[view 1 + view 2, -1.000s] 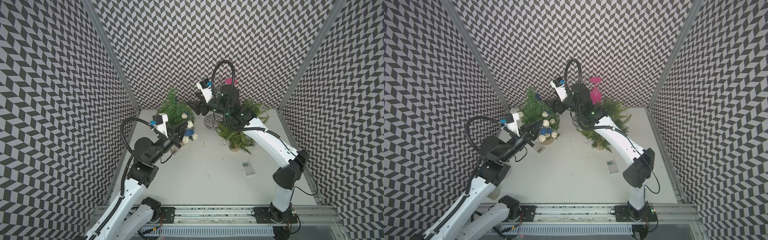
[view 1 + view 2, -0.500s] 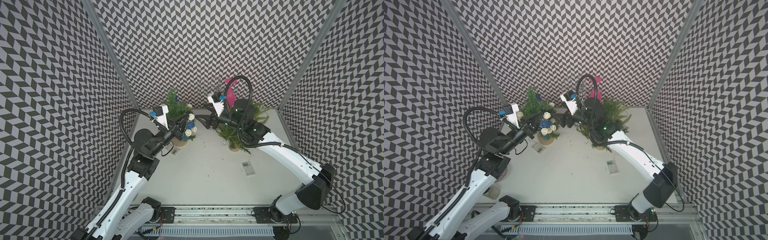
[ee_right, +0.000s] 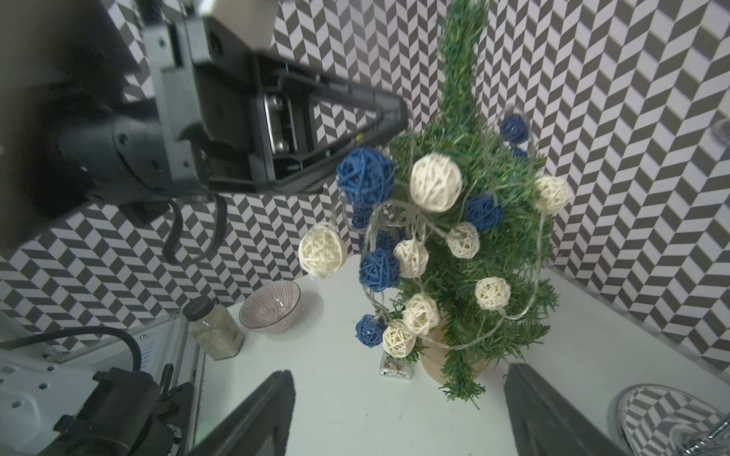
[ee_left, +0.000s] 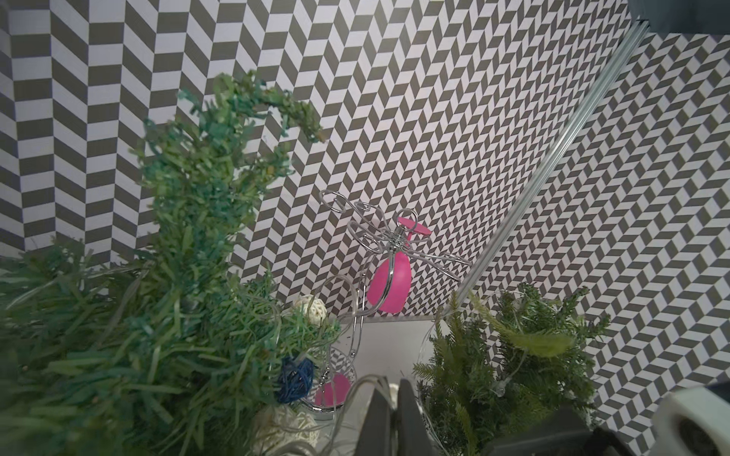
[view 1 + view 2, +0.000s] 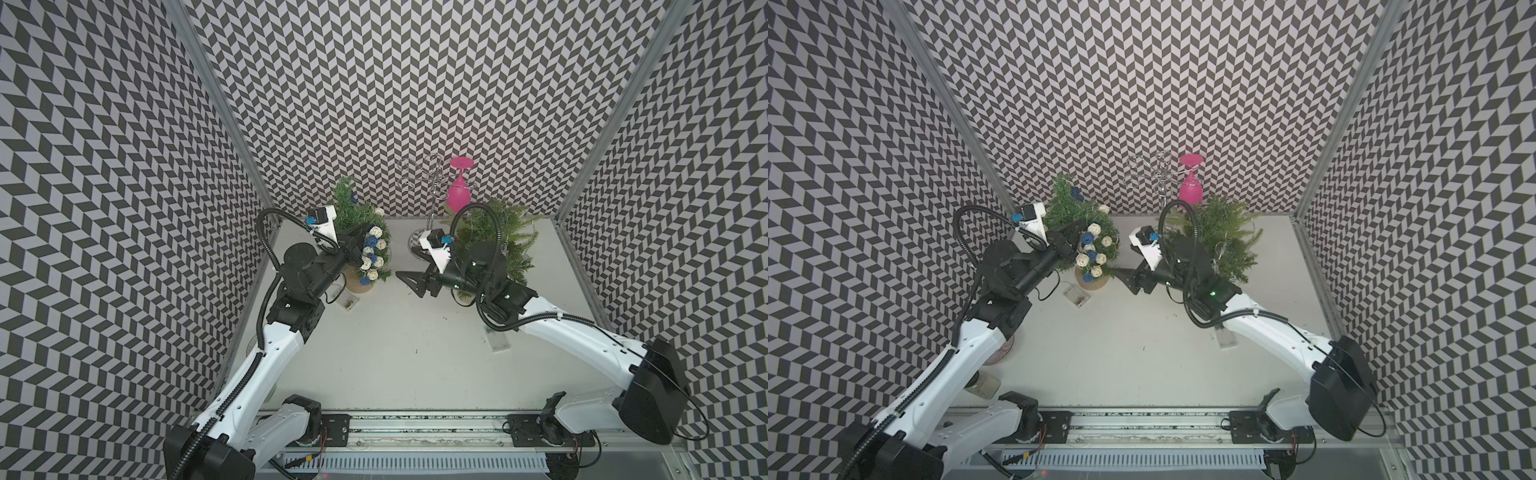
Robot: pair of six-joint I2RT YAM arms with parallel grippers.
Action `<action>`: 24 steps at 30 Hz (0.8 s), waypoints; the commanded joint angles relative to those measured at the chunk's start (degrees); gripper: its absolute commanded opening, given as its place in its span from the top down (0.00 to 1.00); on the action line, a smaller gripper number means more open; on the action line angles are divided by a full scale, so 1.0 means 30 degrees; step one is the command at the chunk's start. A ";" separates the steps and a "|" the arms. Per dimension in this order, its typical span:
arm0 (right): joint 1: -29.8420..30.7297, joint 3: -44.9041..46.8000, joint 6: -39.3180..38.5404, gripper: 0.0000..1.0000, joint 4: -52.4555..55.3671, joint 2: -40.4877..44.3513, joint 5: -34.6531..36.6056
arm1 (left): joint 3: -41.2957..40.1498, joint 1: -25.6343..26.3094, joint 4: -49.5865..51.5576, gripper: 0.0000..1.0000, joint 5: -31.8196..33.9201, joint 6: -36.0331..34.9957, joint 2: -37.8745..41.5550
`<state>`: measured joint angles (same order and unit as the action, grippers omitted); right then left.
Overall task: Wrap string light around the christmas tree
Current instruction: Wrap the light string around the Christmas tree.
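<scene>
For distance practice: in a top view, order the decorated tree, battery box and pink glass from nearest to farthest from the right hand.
1. Decorated tree, beside the right hand.
2. Battery box, beyond the tree.
3. Pink glass, hanging at the back.

White table [image 5: 395, 353], potted christmas tree [image 5: 353, 208], battery box [image 5: 348, 300] beside its pot, wire rack [image 5: 417, 241], leafy plant [image 5: 519, 241], bowl [image 3: 270, 312], jar [image 3: 215, 329].
</scene>
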<state>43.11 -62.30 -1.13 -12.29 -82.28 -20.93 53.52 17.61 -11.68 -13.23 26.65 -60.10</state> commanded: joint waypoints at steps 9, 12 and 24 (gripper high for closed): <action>0.0746 -0.1162 -0.3088 0.22 -0.3870 -0.2912 0.1003 | 0.3234 0.1457 -0.0301 1.00 0.1315 -0.2056 -0.0807; 0.0906 -0.1347 -0.3089 0.24 -0.3131 -0.2927 0.1667 | 0.2841 0.1489 -0.0932 1.00 0.1370 -0.2112 -0.0490; 0.1794 -0.0159 -0.3289 0.24 -0.2992 -0.1542 0.2372 | 0.5145 0.1501 0.1100 1.00 0.1984 -0.3340 -0.0513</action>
<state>47.77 -63.29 -9.74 -19.29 -88.79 -15.00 66.02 22.11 -10.13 -7.97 18.52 -62.24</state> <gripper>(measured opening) 0.764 0.047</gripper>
